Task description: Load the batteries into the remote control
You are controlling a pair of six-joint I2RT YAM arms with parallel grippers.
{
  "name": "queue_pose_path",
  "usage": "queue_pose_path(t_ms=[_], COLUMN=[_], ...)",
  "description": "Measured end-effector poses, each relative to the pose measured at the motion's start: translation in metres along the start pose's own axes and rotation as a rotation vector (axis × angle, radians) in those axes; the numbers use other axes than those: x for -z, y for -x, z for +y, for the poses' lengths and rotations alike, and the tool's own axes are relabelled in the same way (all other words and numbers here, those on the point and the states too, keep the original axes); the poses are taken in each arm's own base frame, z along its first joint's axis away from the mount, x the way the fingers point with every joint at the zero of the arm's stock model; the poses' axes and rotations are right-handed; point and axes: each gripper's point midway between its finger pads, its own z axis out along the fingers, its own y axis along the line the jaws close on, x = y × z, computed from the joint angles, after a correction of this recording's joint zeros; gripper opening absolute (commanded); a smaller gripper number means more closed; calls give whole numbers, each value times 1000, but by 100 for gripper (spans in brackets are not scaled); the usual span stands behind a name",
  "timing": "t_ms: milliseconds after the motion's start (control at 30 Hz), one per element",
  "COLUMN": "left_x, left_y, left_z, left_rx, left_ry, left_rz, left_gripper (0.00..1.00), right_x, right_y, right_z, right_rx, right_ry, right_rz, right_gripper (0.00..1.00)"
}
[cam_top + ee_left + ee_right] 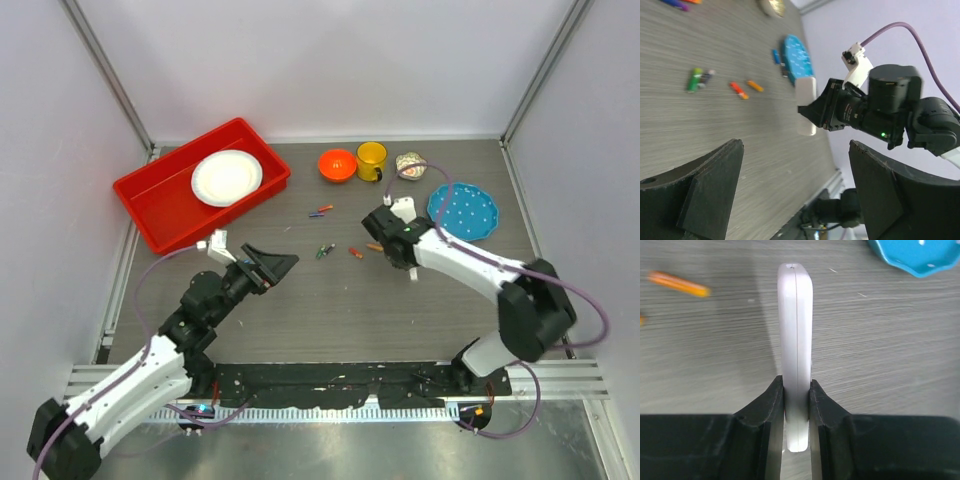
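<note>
While batteries (pixel 324 250) lie apart, right hand (pixel 797 392) pinches remote control (pixel 795 315) (edge-on).

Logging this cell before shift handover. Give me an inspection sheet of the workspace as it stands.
Surface: grey wood-grain table.
Job's things: remote clamped edge-on in right gripper; batteries loose on table.
Clutter: red tray holding white plate; orange bowl; yellow mug; small patterned item; blue plate.
Grippers: left gripper open, empty; right gripper shut on remote.
Cables: purple cable along each arm.
Surroundings: white walls; metal rail at near edge.
</note>
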Motion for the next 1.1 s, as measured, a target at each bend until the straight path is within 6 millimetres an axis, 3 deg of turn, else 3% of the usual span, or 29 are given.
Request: queue_pose_path(t_ms=[133, 333, 467, 633, 767, 800, 933, 1100], left_x=[22, 44, 50, 53, 52, 52, 51, 53], left_y=[11, 16, 12, 6, 1, 0, -4, 1], left_z=[23, 46, 60, 73, 82, 84, 94, 98], left_rx=[-42, -78, -93, -100, -104, -104, -113, -138], left_ry=[119, 212, 265, 317, 355, 362, 411, 499], left_rz=[-66, -113, -98, -71, -50, -46, -19, -4], left_gripper=[89, 90, 91, 92, 93, 94, 100, 100], right_x=[-38, -60, -63, -64, -67, -67, -56, -10], right_y=[-25, -39, -37, -39, -43, -44, -39, 1], right_z=[-16, -13, -8, -3, 12, 15, 20, 19], right_rx=[116, 206, 238, 244, 209, 204, 156, -25], right_ry=[-203, -269, -259, -227, -155, -142, -86, 57], right_rz=[95, 178, 196, 209, 218, 220, 197, 3], right_gripper=[1, 3, 23, 39, 53, 60, 63, 63])
